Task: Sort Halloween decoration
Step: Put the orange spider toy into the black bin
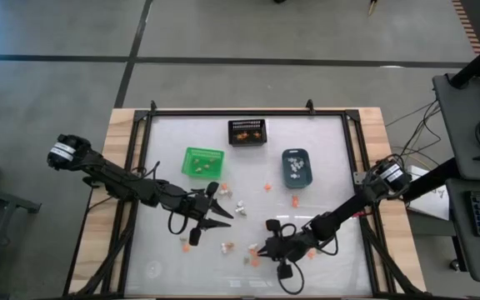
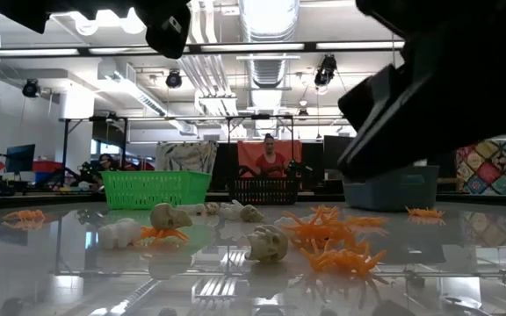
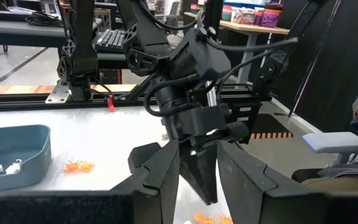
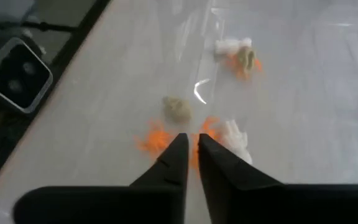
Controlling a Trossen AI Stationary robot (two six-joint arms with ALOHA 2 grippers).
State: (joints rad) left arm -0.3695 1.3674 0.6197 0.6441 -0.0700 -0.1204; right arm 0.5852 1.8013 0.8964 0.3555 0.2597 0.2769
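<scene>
Right pincer (image 4: 191, 144) tips hide orange trinket (image 4: 199, 149) — grip unclear.

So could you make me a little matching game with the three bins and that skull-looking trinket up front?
Things:
1. green bin
2. black mesh bin
3. blue-grey bin
4. tan skull

Places or contents:
a. holds white pieces
b. loose on the table
c. at the table's far edge, orange pieces inside
d. nearest the left arm

Pairs: 1-d, 2-c, 3-a, 4-b
</scene>
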